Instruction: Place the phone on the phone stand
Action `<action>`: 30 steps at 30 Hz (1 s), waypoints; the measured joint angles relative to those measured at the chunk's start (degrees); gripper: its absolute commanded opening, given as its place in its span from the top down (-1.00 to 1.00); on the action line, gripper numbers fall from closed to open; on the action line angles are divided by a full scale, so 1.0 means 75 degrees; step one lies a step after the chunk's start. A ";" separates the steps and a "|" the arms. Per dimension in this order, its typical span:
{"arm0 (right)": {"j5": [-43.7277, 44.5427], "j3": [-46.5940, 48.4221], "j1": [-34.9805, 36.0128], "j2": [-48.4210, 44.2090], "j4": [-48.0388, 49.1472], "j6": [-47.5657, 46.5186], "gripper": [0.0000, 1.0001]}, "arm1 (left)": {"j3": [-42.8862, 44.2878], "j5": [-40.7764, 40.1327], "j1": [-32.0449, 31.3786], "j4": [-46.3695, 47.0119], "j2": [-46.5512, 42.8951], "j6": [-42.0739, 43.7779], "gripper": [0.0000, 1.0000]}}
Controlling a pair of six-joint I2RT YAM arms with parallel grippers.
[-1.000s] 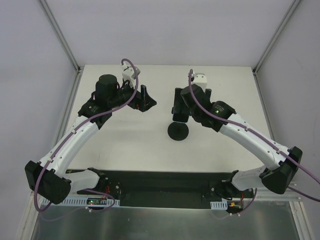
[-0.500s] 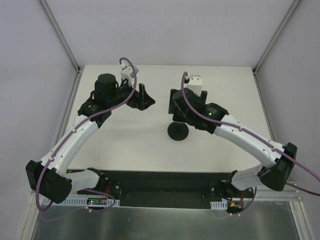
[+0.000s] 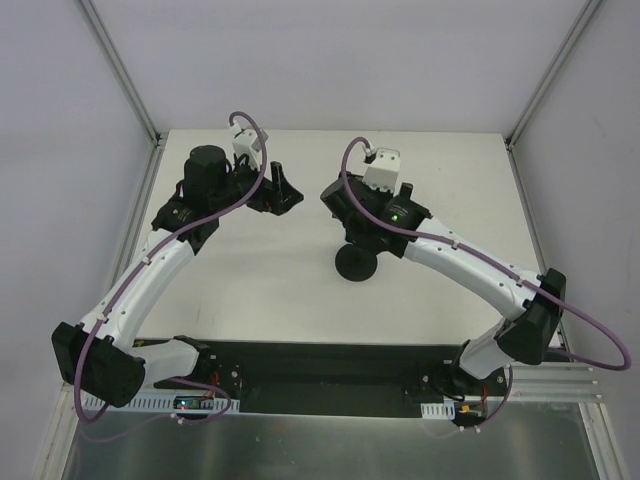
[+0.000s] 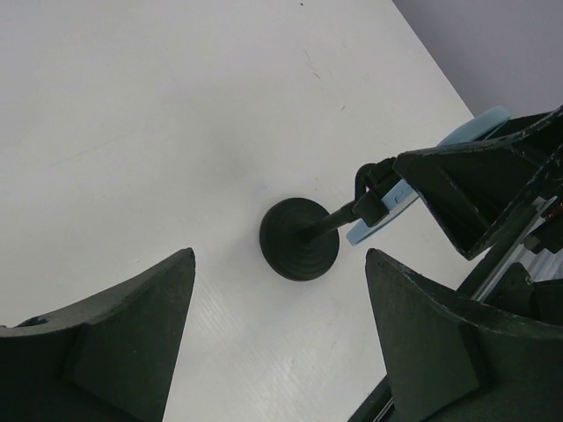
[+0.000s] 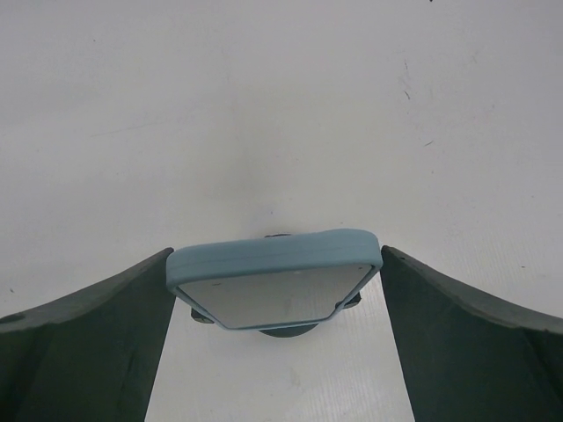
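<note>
Right fingers [image 5: 106,343] clamped on the phone [image 5: 274,277] by its side edges. Phone sits right over the phone stand [image 4: 299,239], lower edge at the clamp head; seated or not, can't tell. Left fingers [image 4: 114,352] spread wide, empty, well left of the stand. Stand base on the counter [image 3: 460,170]. Judgement: hold the phone square to the head, lower slowly, no side push on the thin stem, release only once it rests.
</note>
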 measured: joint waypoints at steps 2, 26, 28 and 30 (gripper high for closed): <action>0.0090 0.0061 0.0038 0.0099 -0.0096 0.0070 -0.85 | 0.0000 -0.0020 0.0047 0.0000 0.0000 -0.0009 -0.53; -0.2177 -0.2256 0.0157 -0.1740 0.2757 -0.3841 0.99 | 0.0000 0.0023 0.0195 0.0003 0.0000 -0.0256 -0.51; -0.2911 -0.2480 0.0157 -0.2055 0.2906 -0.4616 0.99 | 0.0000 0.0035 0.0195 0.0003 0.0000 -0.0280 -0.51; -0.3672 -0.2655 0.0157 -0.2314 0.3008 -0.5330 0.99 | 0.0000 0.0050 0.0195 0.0003 0.0000 -0.0300 -0.51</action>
